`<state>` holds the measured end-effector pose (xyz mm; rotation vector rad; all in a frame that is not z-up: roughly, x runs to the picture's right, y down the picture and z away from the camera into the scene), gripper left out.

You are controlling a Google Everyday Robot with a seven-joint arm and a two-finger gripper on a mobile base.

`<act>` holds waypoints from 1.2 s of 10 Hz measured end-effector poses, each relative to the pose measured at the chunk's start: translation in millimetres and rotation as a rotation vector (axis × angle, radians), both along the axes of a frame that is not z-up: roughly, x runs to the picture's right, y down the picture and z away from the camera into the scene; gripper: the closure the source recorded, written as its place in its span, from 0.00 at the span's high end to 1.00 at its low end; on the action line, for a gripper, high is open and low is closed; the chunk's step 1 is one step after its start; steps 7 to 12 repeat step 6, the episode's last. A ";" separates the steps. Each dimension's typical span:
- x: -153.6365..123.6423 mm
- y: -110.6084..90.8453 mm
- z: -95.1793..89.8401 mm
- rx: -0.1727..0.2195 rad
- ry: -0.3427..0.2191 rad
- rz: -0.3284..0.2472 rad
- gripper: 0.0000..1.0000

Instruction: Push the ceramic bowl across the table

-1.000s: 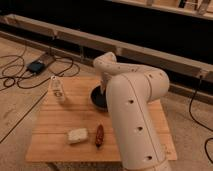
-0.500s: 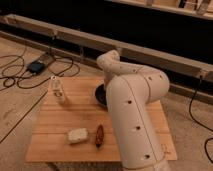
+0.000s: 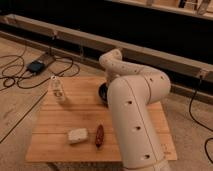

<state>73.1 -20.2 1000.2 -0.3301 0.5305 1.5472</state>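
Note:
The dark blue-black ceramic bowl (image 3: 102, 93) sits on the far middle of the light-wood table (image 3: 60, 122). Only its left part shows; the rest is hidden behind my white arm (image 3: 131, 107). The arm rises from the table's right side, bends at a joint (image 3: 113, 59) and comes down at the bowl. My gripper is at the end of it, down by the bowl, and the arm's links hide it.
A clear plastic bottle (image 3: 58, 90) stands at the table's far left. A white sponge-like block (image 3: 78, 135) and a reddish-brown oblong item (image 3: 99, 136) lie near the front edge. Black cables and a box (image 3: 36, 66) lie on the floor at left. A long rail runs behind.
The arm's upper joint has shifted slightly to the right and back. The visible part of the bowl has moved a little to the right and away with it.

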 end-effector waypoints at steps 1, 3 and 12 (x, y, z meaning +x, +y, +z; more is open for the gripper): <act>2.4 -4.4 -2.2 0.015 0.001 -0.001 0.65; -3.9 -11.8 -17.1 0.043 -0.014 -0.001 0.65; -30.1 -3.7 -58.1 0.036 -0.069 -0.012 0.65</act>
